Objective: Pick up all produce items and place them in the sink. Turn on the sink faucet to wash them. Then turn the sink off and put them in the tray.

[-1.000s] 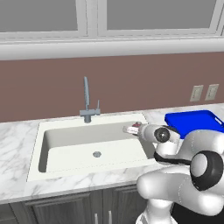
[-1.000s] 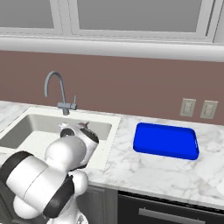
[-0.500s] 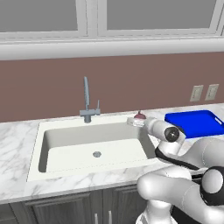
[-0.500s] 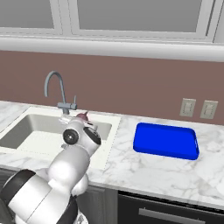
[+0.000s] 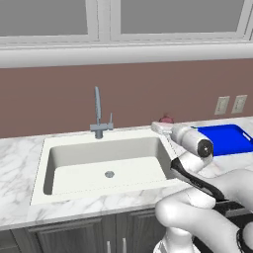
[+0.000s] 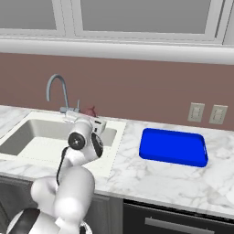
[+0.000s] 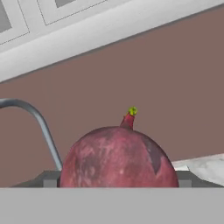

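A dark red-maroon round produce item [image 7: 118, 157] with a short stem sits between my gripper's [image 7: 117, 180] fingers, which are shut on it. From the left base view the produce item [image 5: 166, 119] is held up by the gripper [image 5: 163, 125] above the back right corner of the off-white sink [image 5: 39, 174], near the wall. The grey faucet [image 5: 98, 111] stands to its left, and the blue tray [image 5: 223, 139] lies on the counter to its right. In the right base view the produce item [image 6: 92, 111] hangs between the faucet [image 6: 56, 89] and the tray [image 6: 173, 146].
Marble counter [image 6: 137, 173] runs around the sink [image 6: 27, 137] and under the tray. Two wall outlets [image 6: 204, 113] sit on the brown backsplash above the tray. My white arm [image 5: 197, 168] rises over the sink's right rim.
The gripper has risen out of the sink's right side with the produce item, moving up, back toward the wall and slightly right.
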You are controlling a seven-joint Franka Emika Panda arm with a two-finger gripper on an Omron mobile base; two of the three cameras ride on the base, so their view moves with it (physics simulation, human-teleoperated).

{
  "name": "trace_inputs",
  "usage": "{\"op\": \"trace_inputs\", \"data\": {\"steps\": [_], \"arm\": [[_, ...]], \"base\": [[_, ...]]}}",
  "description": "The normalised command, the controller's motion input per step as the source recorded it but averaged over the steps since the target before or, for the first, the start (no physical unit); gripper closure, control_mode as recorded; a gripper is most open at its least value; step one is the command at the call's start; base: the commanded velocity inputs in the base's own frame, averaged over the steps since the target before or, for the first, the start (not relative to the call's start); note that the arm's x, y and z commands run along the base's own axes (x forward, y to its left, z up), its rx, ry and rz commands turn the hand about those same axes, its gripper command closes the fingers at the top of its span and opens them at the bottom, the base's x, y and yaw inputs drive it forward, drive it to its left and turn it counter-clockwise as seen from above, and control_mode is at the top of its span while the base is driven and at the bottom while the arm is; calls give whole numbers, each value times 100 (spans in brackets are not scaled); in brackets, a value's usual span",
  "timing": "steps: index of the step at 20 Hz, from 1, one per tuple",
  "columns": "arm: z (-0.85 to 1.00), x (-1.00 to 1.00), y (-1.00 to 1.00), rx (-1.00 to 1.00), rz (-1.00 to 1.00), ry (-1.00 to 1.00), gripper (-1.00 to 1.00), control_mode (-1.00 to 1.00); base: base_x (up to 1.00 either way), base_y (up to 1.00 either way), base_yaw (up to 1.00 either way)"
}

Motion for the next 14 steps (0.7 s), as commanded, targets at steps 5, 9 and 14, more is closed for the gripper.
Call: {"op": "trace_inputs", "data": {"steps": [5, 9, 14], "arm": [[100, -40, 0, -3, -13, 13, 100, -100], [70, -36, -2, 0, -15, 27, 100, -100], [34, -32, -13, 0, -18, 44, 100, -100]], "base": [[0, 0, 0], [0, 0, 0], [0, 0, 0]]}}
